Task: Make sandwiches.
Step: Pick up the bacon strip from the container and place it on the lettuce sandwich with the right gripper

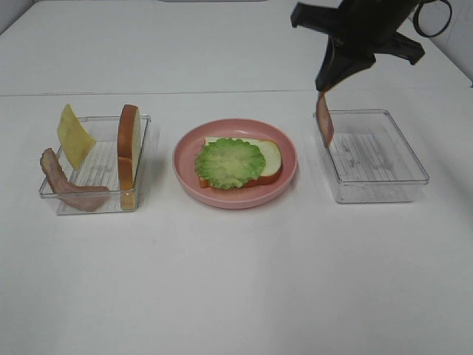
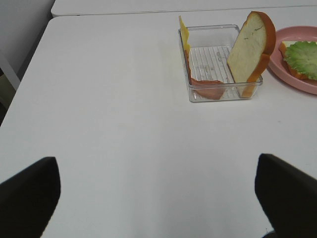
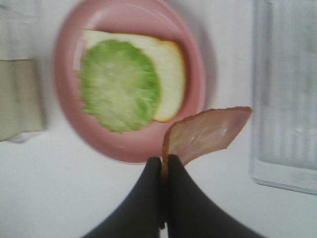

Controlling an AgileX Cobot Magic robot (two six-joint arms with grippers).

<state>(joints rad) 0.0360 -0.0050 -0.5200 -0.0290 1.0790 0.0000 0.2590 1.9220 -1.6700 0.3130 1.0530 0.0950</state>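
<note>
On the pink plate (image 1: 236,200) lies a sandwich base: a white bread slice (image 1: 270,157) with ruffled green lettuce (image 1: 229,163) on top. My right gripper (image 1: 323,88) is shut on the end of a reddish-brown bacon strip (image 1: 324,120), which hangs in the air over the left edge of the right clear tray (image 1: 384,188). The right wrist view shows the shut fingertips (image 3: 154,171) pinching the bacon (image 3: 208,131) beside the plate (image 3: 63,89) and lettuce (image 3: 119,89). My left gripper (image 2: 158,198) is open above bare table, well short of the left tray (image 2: 220,94).
The left clear tray (image 1: 140,122) holds an upright bread slice (image 1: 128,146), a yellow cheese slice (image 1: 74,135) and a second bacon strip (image 1: 70,185). The right tray shows nothing inside. White table surrounds everything, with a seam across the back.
</note>
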